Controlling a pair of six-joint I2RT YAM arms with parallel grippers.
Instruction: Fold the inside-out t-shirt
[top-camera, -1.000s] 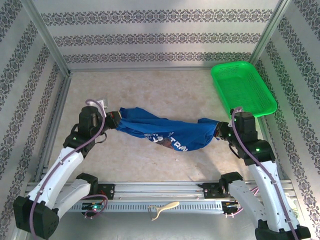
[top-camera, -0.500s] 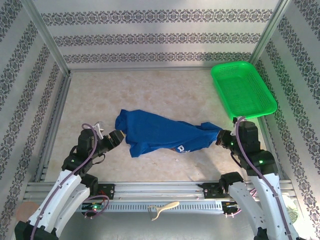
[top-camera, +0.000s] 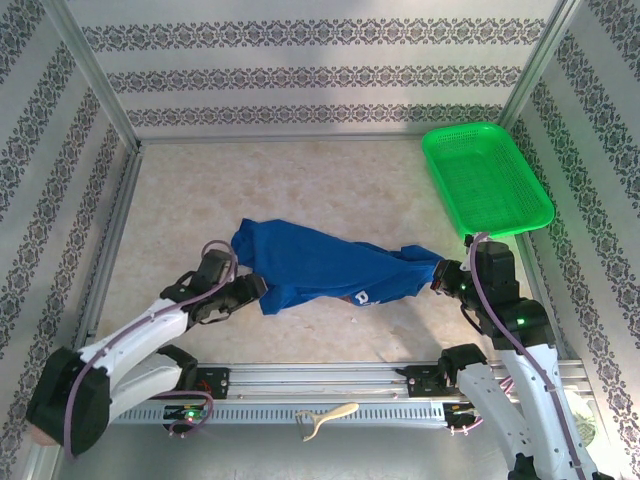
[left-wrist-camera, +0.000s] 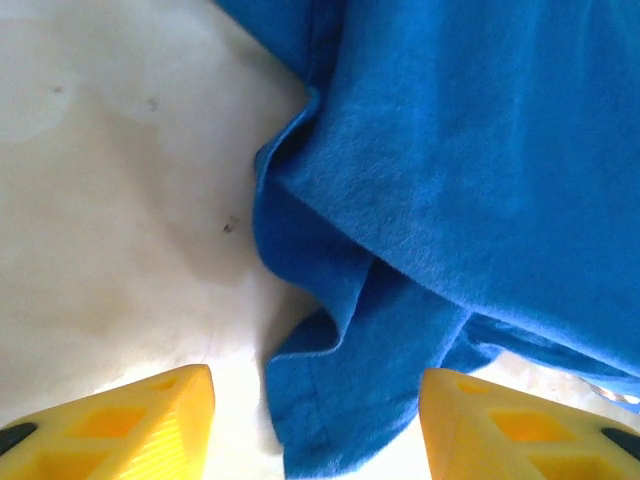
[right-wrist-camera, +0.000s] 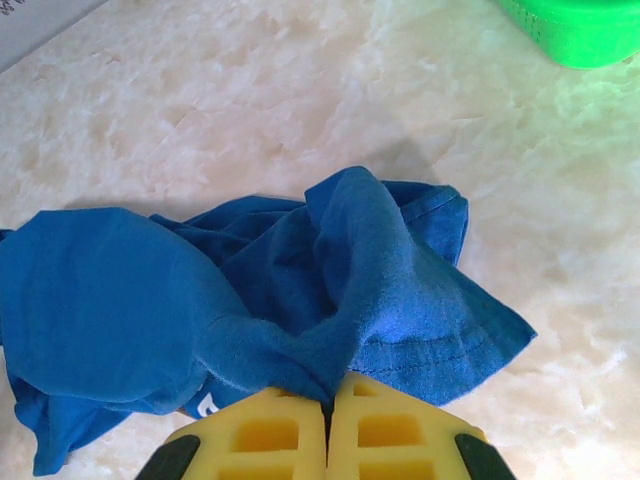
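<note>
- the royal-blue cotton t-shirt (top-camera: 330, 265) lies crumpled in a long band across the middle of the pale marbled surface (top-camera: 300, 180). it is well apart from the green plastic mesh basket (top-camera: 487, 178) in the far right corner.
- the right end effector (top-camera: 441, 276) is clenched on the t-shirt's right end. in the right wrist view its yellow fingers (right-wrist-camera: 265, 435) meet on a bunched fold, and a hemmed edge fans out to the right.
- the left end effector (left-wrist-camera: 315, 415) is released. its two yellow fingers stand apart, low over the surface, with a loose hemmed corner of cloth between them.
- the step in hand looks like a re-grip of the left end so the garment can be spread flat.
- to do it well, the left end effector should settle over that hemmed corner and take a single edge, not the stacked folds behind it. the right should hold firm so the cloth does not slide.
- a second ago the t-shirt hung stretched between both end effectors. now its left end is let go and the cloth rests slack on the surface.
- the left arm now sits lower and reaches in from the near side, while the right keeps its grip.
</note>
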